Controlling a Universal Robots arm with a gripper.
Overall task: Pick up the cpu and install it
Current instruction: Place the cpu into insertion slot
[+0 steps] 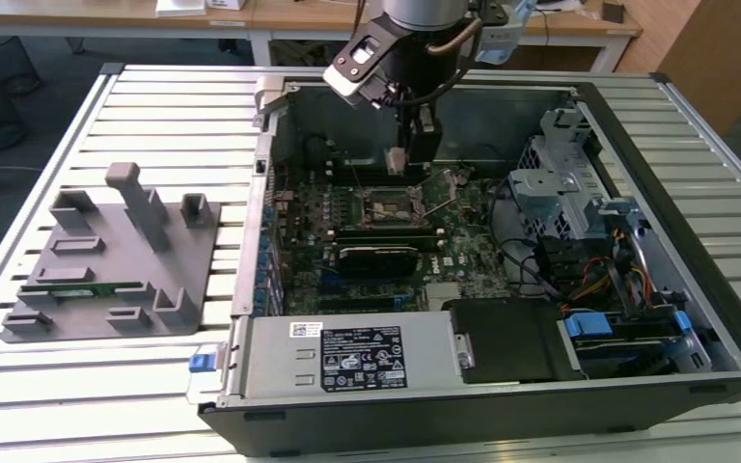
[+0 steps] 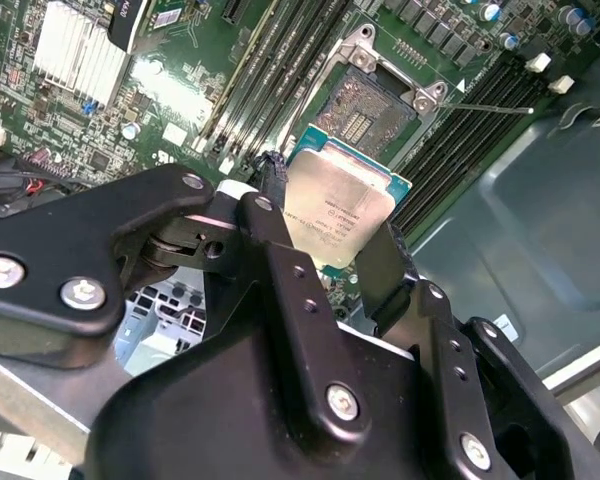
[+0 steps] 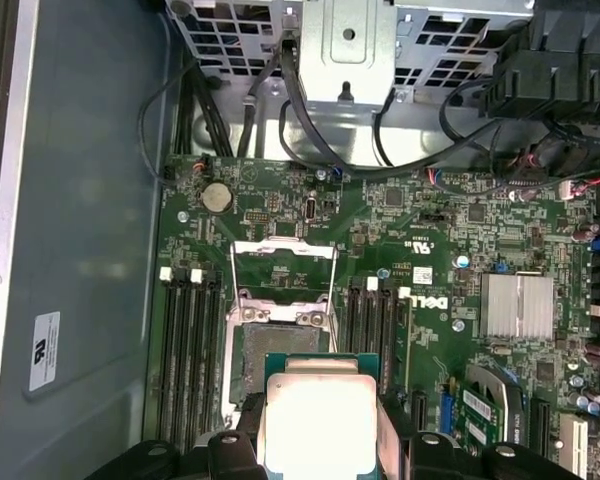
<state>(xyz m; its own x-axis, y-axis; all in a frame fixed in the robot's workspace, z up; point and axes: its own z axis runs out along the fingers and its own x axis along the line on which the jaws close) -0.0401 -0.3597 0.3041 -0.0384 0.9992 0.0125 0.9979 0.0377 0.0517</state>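
On the slatted metal desk (image 1: 36, 386), at the exterior view's left, a grey plastic fixture tray (image 1: 100, 260) holds a long green memory stick (image 1: 81, 286). To its right lies the open black computer case (image 1: 731, 318). Inside it the black pincer (image 2: 330, 235) is clenched on the small square silver-topped cpu (image 2: 338, 200). The chip hangs just above the open silver-framed socket (image 2: 365, 110), not touching it. Bringing the chip to the socket seems the step in hand, and seating calls for squaring its edges to the frame.

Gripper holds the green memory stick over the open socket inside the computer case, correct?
Wrong item: in the second wrist view the gripper is shut on the cpu, a square silver-topped chip, over the open socket inside the computer case.
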